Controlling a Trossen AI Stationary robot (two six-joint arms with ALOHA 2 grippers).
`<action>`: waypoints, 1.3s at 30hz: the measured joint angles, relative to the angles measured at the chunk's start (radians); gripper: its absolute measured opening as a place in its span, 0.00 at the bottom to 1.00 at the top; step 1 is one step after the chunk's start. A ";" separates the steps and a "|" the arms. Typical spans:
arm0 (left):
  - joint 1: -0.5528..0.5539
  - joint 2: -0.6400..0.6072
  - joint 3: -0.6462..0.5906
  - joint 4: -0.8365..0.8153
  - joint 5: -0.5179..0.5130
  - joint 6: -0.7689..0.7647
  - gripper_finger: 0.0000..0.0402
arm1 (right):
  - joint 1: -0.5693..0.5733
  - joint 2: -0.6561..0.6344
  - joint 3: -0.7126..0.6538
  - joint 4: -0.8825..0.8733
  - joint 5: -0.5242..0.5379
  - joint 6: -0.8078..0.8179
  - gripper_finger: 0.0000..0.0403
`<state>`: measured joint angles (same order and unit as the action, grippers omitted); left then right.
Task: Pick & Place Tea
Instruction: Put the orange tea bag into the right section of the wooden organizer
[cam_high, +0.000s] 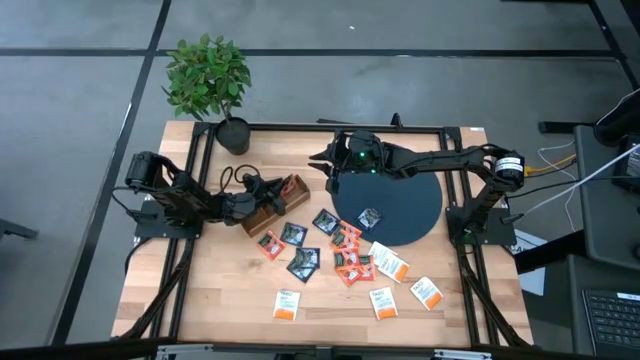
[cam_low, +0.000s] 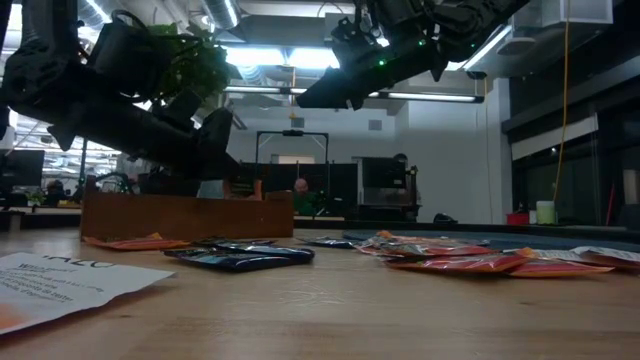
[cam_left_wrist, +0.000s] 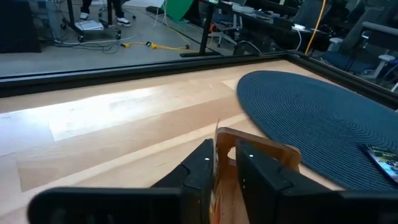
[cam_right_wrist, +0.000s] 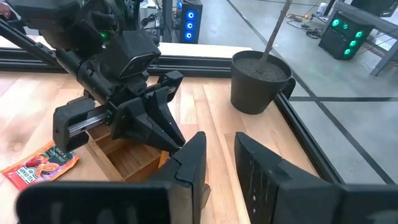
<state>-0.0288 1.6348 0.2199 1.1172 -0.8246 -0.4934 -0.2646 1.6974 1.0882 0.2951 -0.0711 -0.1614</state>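
Note:
Tea sachets (cam_high: 340, 255) lie scattered flat on the table's near half: dark, red-orange and white ones. One dark sachet (cam_high: 370, 217) lies on the round dark mat (cam_high: 405, 195). The brown wooden box (cam_high: 287, 195) stands left of the mat. My left gripper (cam_left_wrist: 225, 149) hangs over the box with its fingers slightly parted, and a red-orange sachet (cam_left_wrist: 215, 183) stands on edge between them. My right gripper (cam_right_wrist: 217, 140) hovers open and empty above the table's far middle, facing the box (cam_right_wrist: 121, 158) and the left gripper (cam_right_wrist: 168, 134). My left gripper has the red-orange sachet's upper edge (cam_left_wrist: 216, 163) between its fingers, close against one finger's inner face (cam_left_wrist: 204, 163), with a gap to the other finger. The fingers slant down over the box. The sachet's lower part is hidden behind the fingers.
A potted plant (cam_high: 232, 130) stands at the table's far left corner, and its pot (cam_right_wrist: 258, 81) is close to the box. A red-orange sachet (cam_right_wrist: 40, 165) lies on the table beside the box. A black frame rail (cam_high: 330, 125) runs along the far edge.

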 joint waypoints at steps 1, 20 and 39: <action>0.000 0.000 0.000 0.000 0.000 0.000 0.18 | 0.000 0.000 0.000 0.000 0.000 0.001 0.22; -0.043 -0.330 0.000 -0.081 0.265 0.264 0.20 | 0.000 0.000 0.000 -0.214 -0.070 0.091 0.22; 0.029 -0.510 0.042 -0.568 0.896 0.028 0.17 | 0.094 -0.010 0.000 -0.615 -0.248 0.383 0.22</action>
<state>0.0001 1.1252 0.2620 0.5487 0.0711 -0.4655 -0.1704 1.6871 1.0886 -0.3196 -0.3194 0.2211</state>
